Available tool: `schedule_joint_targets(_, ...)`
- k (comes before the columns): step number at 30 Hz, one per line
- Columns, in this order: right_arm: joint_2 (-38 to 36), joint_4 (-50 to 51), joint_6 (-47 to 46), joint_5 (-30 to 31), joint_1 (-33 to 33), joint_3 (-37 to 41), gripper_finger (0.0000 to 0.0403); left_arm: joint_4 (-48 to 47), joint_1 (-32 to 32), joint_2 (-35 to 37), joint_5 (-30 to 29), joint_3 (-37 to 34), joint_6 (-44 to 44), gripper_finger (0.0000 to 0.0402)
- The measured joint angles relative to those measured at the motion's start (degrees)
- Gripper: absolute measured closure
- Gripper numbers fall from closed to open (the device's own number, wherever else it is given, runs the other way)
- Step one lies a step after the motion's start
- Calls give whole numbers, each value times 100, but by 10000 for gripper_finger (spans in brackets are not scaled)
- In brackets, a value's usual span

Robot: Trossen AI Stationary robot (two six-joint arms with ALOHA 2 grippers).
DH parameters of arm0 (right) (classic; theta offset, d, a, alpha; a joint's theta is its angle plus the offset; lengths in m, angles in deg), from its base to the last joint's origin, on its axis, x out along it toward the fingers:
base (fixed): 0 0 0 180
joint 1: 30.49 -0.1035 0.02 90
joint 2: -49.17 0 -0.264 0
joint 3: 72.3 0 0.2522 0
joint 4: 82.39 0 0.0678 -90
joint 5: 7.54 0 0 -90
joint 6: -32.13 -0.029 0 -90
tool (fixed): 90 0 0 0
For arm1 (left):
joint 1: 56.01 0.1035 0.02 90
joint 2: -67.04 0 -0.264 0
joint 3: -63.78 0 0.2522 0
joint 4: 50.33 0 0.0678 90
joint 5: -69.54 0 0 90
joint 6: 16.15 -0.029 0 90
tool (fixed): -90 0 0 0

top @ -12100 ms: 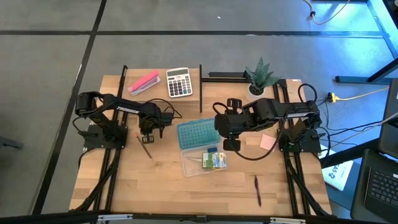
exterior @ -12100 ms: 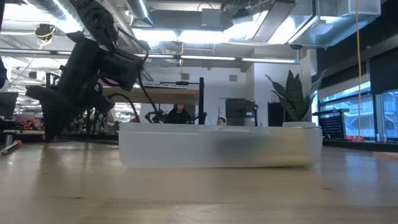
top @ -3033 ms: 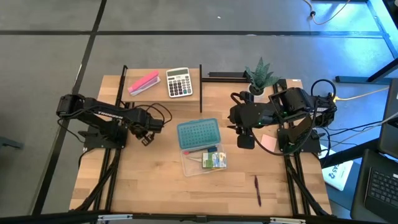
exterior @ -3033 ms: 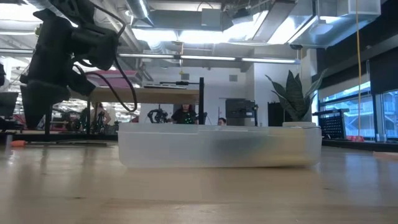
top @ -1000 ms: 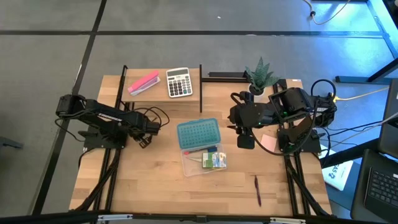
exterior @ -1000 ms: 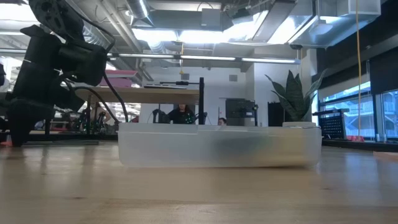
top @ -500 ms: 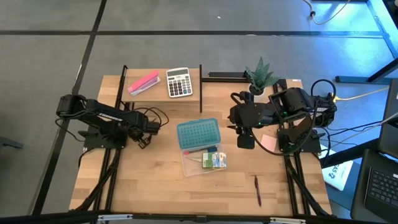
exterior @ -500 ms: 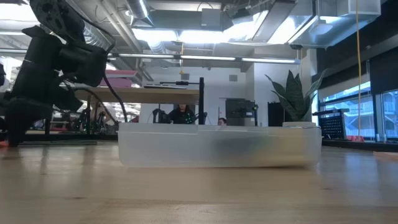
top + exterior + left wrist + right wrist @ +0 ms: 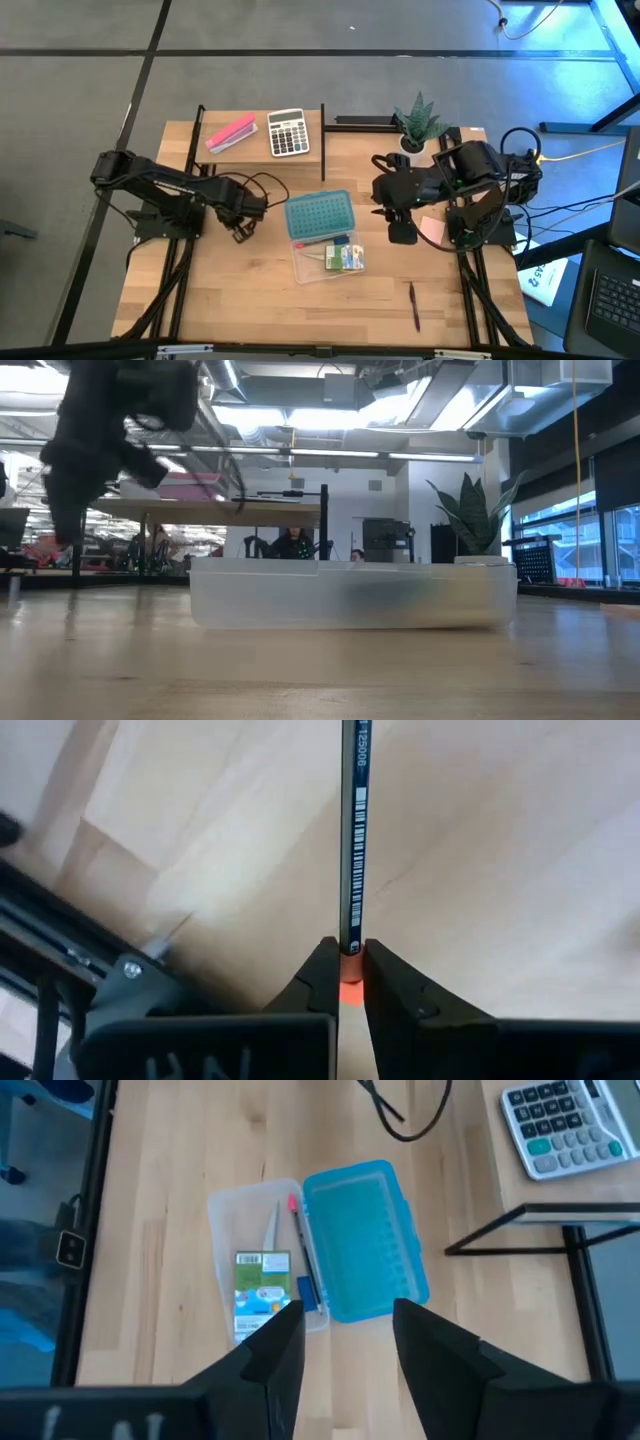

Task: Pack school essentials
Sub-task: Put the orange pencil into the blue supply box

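My left gripper (image 9: 240, 232) hangs above the table left of the case, shut on a dark pencil (image 9: 355, 820) with a barcode and an orange-red end. The clear case (image 9: 325, 262) lies at mid-table with its blue lid (image 9: 318, 215) open. It holds the yellow-green crayon box (image 9: 258, 1295), a blue eraser (image 9: 307, 1292) and a thin red-tipped stick (image 9: 298, 1235). A dark-red pen (image 9: 414, 305) lies on the wood near the front right. My right gripper (image 9: 345, 1340) hovers high to the right of the case, open and with nothing between its fingers. My left gripper pinches the pencil between its two fingers at the end by the orange-red tip (image 9: 349, 945). The tip shows in the gap between the fingers. The fingers come from above, pointing down. The pencil is clear of the table, and its long free part sticks out past the fingertips.
On a raised shelf at the back stand a grey calculator (image 9: 288, 132) and a pink block (image 9: 231, 132). A potted plant (image 9: 418, 122) stands at the back right. A pink note (image 9: 432, 228) lies under the right arm. Bare wood shows in front of the case.
My left gripper has risen from the tabletop and shifted toward the case. The pencil, whose red end lay on the wood a second ago, is lifted clear with it. My right gripper has risen a little.
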Motion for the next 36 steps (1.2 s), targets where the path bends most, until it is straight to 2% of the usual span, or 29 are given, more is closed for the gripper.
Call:
schedule_joint_targets(11,-148,62,-281,-2,-4,-2,247,-97,-794,0,-6,1519,209,382)
schedule_joint_targets(14,-148,62,-289,-1,-4,-2,247,192,-1030,4,-68,1786,364,383)
schedule_joint_targets(23,-147,57,-303,4,-6,-2,247,1742,-1489,-302,-589,1825,227,381)
schedule_joint_targets(28,-146,33,-304,7,-7,-2,247,2424,-1443,-789,-677,1825,-287,379)
schedule_joint_targets(36,-146,29,-318,7,-7,-2,247,2993,-1233,-1565,-596,1823,-942,375)
